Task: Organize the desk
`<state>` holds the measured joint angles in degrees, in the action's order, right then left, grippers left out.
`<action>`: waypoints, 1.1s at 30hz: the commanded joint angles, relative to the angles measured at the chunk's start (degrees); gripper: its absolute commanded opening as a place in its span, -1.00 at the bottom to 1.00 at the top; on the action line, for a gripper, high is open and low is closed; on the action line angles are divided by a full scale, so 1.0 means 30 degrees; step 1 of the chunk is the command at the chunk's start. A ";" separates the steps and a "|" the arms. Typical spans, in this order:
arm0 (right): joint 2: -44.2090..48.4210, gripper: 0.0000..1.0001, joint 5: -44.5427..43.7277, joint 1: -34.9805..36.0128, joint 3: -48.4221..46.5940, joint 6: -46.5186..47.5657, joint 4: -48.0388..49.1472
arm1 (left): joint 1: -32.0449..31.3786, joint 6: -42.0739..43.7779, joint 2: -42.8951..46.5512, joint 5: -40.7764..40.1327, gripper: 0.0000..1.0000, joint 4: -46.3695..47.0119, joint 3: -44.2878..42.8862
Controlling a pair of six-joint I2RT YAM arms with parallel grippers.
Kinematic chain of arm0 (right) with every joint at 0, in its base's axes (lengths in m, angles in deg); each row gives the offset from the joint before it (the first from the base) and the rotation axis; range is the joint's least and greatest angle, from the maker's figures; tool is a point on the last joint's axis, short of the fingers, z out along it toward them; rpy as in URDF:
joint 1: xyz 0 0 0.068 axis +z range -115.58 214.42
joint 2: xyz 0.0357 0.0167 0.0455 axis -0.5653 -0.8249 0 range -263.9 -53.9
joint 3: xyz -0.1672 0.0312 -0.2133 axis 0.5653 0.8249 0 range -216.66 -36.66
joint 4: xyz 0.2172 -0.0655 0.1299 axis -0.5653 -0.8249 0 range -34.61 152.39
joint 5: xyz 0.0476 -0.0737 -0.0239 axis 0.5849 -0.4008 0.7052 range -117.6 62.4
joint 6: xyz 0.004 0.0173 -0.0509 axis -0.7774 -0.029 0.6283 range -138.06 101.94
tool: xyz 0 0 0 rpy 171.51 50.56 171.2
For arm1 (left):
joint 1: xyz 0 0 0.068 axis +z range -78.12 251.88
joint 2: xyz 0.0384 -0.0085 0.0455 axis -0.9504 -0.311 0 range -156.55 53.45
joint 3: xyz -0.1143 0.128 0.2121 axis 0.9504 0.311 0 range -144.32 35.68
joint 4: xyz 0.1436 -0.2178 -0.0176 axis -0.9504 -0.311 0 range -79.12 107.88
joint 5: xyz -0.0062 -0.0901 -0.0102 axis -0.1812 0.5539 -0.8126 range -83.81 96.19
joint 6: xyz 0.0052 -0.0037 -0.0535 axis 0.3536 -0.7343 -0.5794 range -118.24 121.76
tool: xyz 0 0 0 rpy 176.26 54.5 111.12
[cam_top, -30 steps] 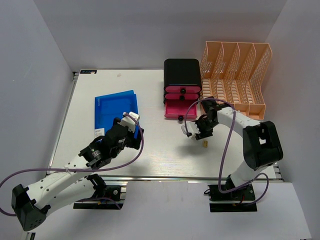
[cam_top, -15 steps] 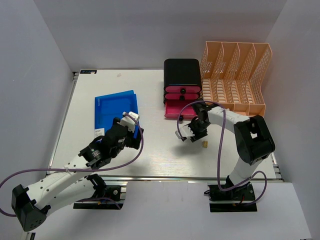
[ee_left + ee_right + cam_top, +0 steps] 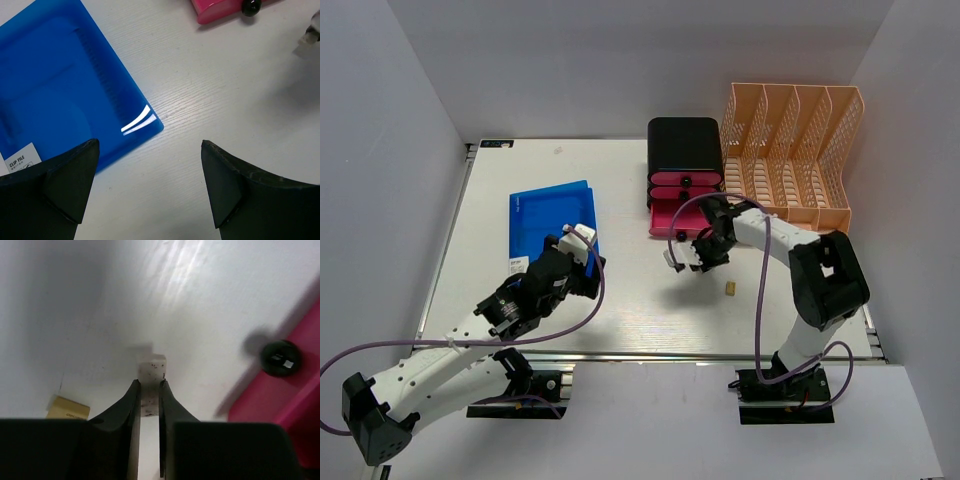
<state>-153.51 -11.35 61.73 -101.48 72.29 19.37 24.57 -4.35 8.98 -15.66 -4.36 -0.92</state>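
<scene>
The desk (image 3: 620, 180) is a wide white tabletop. My right gripper (image 3: 148, 383) is shut on a small white speckled block (image 3: 152, 366) and holds it just above the desk, in front of the pink drawer. From above, that gripper (image 3: 677, 258) sits left of a small yellow block (image 3: 729, 288) lying on the desk. My left gripper (image 3: 150, 145) is open and holds nothing. It hovers over bare desk just past the corner of the blue folder (image 3: 60, 85).
A black drawer unit with pink drawers (image 3: 685, 170) stands at the back, its lowest drawer (image 3: 670, 222) pulled out, knob (image 3: 280, 357) near my right fingers. A peach lattice file rack (image 3: 790, 150) stands to its right. The blue folder (image 3: 550, 215) lies mid-left.
My right gripper has closed on the white block and moved left and toward the pink drawer, away from the yellow block. The left arm has barely shifted.
</scene>
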 commanded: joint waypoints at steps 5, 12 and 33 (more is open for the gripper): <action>0.3845 -1.00 0.1148 0.0096 -0.1862 -0.6819 0.3875 | 0.0125 0.0161 0.0291 -0.0130 0.84 0.0148 0.0129; 0.2680 -1.00 -0.2192 0.0535 -0.1685 -0.9371 0.9035 | 0.0125 0.0161 0.0087 -0.0159 0.84 0.0148 0.0159; 0.1387 -0.02 -0.5622 0.1179 -0.0865 -1.2068 1.3260 | 0.0125 0.0191 0.0174 -0.0189 0.84 0.0177 0.0188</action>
<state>-152.38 -28.16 64.99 -104.43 37.69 58.30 24.57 -4.20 8.91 -15.72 -4.36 -0.42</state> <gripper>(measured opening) 0.492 0.920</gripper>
